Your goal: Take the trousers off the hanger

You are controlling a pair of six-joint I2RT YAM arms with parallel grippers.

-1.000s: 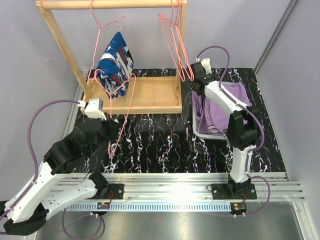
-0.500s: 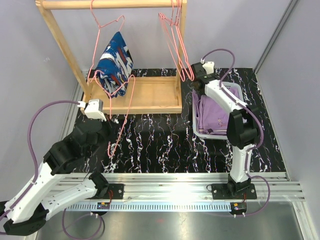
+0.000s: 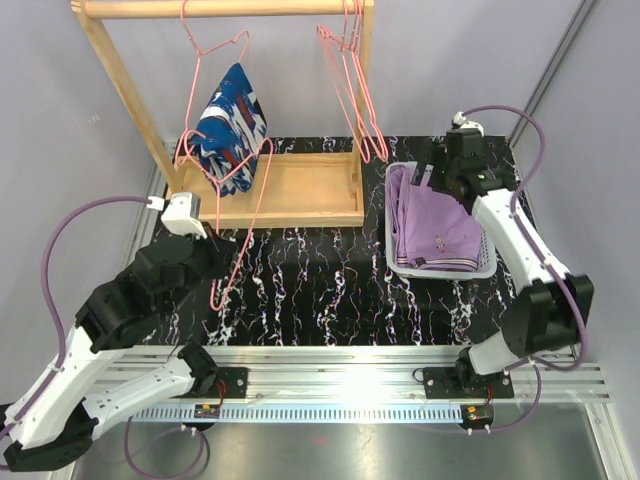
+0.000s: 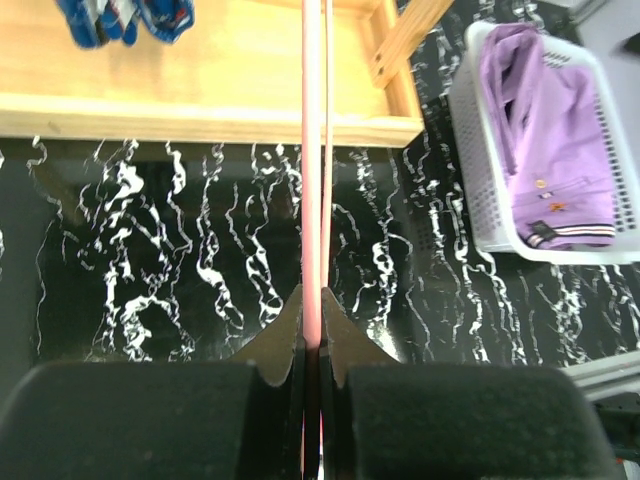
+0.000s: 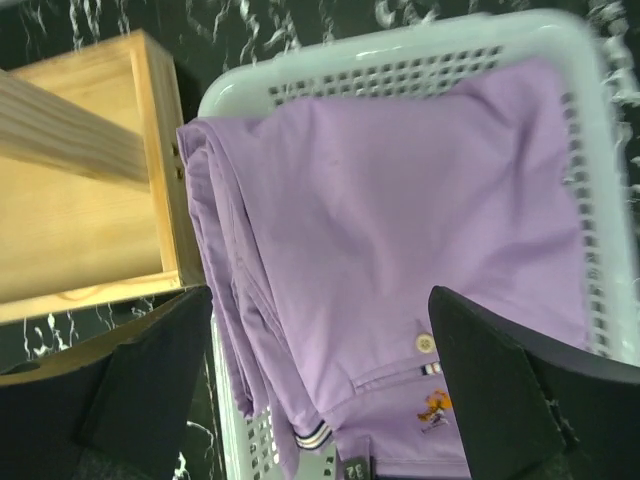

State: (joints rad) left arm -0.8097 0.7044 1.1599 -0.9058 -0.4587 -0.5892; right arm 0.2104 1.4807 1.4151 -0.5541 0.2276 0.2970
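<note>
over basket [image 5: 400, 42] rim: right pincer [image 5: 320, 345] spread wide | left pincer [image 4: 312, 345] clamps hanger [image 4: 313, 200]

Blue patterned trousers [image 4: 165, 14] cut off by the top edge

- Bright overhead light is filling the top view; glare is washing out the metal rail [image 3: 375, 385].
- The wooden rack [image 4: 200, 110] is casting a soft shadow onto the table [image 4: 150, 260].
- The basket [image 5: 400, 45] rim is smearing, blowing out white.
- The left gripper [image 4: 311, 310] and hanger [image 4: 313, 150] are blurring near the lens.
</note>
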